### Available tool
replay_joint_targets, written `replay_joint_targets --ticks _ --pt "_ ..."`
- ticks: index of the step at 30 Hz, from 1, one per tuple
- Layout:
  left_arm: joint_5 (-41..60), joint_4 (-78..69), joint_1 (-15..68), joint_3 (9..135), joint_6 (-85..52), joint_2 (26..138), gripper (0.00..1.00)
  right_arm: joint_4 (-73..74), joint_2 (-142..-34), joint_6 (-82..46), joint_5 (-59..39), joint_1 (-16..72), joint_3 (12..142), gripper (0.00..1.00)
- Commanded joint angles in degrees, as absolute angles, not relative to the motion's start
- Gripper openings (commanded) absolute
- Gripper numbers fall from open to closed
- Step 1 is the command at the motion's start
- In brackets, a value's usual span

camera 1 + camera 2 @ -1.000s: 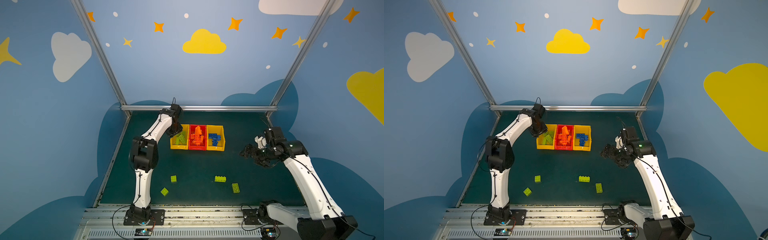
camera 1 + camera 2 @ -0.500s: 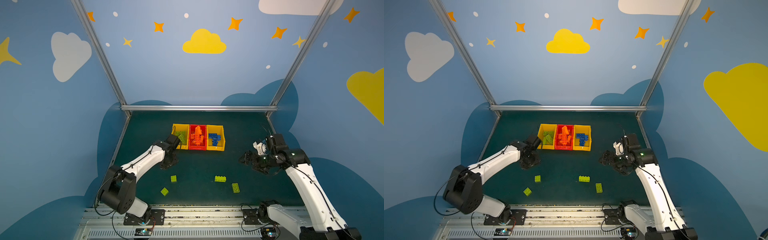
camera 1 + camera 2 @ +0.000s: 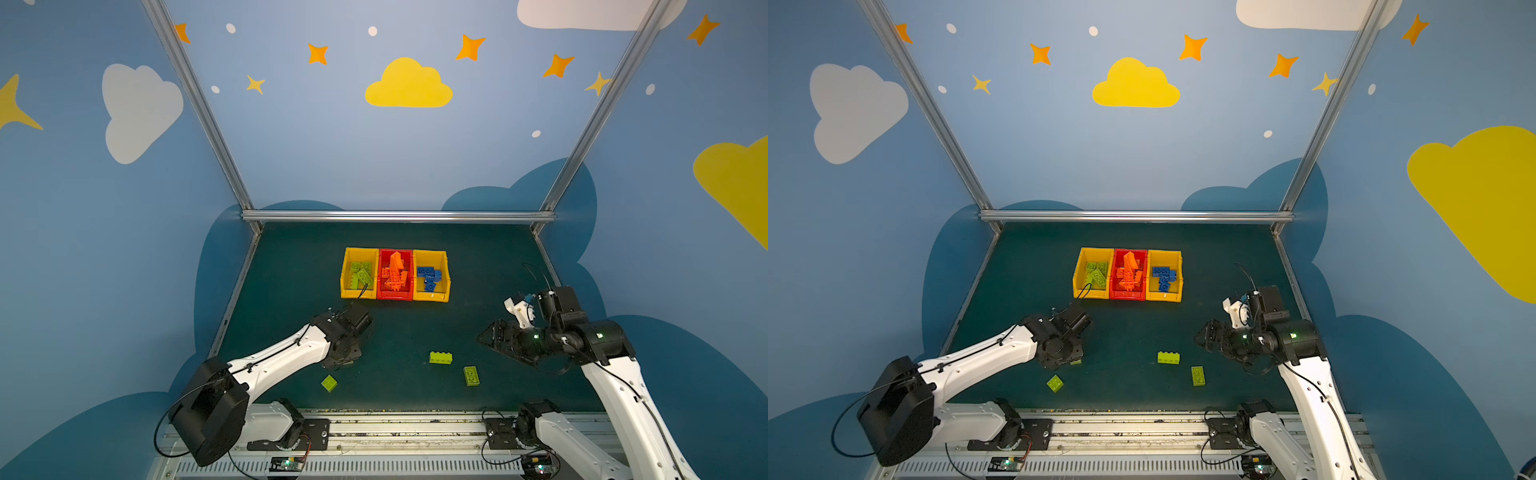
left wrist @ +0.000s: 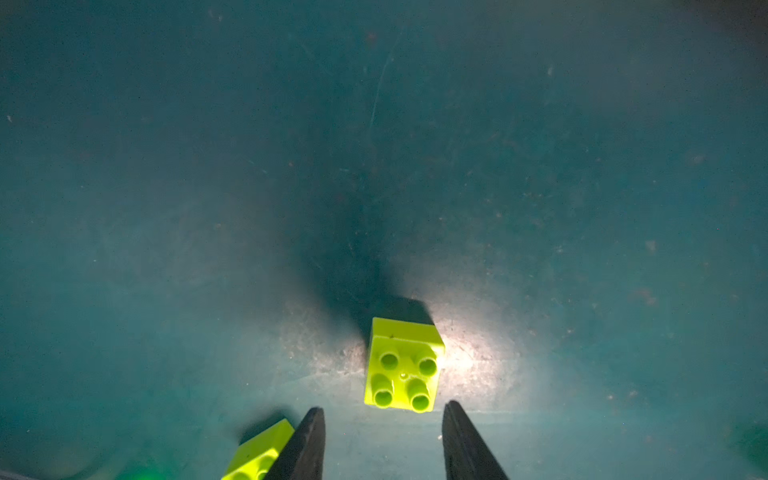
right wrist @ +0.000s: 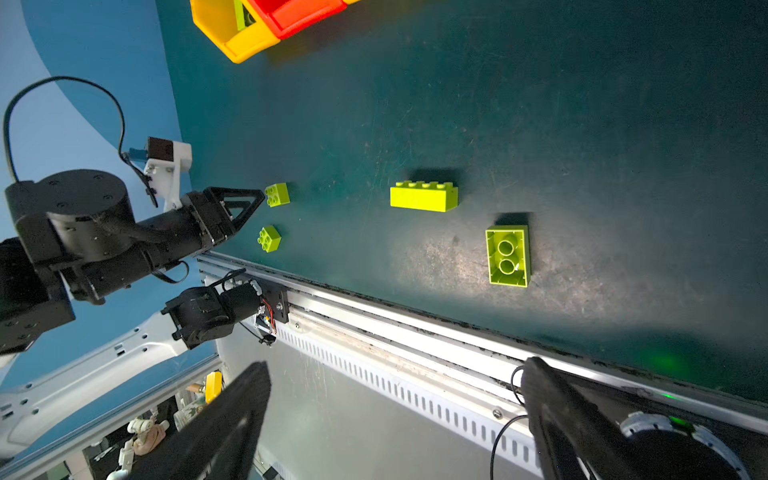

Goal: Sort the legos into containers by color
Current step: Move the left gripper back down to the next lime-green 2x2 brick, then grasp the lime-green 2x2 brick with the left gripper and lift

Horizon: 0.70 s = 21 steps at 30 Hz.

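Green square lego (image 4: 402, 365) sits just beyond the parted left pincer (image 4: 383, 407).

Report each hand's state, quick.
Left hand: open, empty, a small square lime green plastic brick just ahead of it.
Right hand: open, empty.

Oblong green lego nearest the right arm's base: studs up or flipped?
Flipped: the oblong lego shows a hollow underside with two round tubes.

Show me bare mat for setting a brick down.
Free: the mat strip between the back rail and the bins, and the wide patch between the bins and the oblong green bricks. Crowded: the front left, where the left gripper hovers by two square green bricks.
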State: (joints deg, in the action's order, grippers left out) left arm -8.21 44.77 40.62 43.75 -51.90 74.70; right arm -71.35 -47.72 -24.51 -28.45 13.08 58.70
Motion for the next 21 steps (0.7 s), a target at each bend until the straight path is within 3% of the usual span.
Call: replay_joint_targets --ticks 1,17,21 --pt "-9.34 42.57 41.22 42.66 -52.74 75.79 0.45 -74.08 -45.62 -25.24 -29.20 13.75 57.78 0.92" --pt "-8.79 39.34 41.41 43.51 -50.13 85.35 0.44 -75.26 -43.63 -27.40 -26.38 13.99 57.92 0.92" --pt "-9.35 39.82 41.48 44.86 -49.75 86.50 0.32 -75.05 -44.24 -27.47 -25.97 13.99 57.98 0.92"
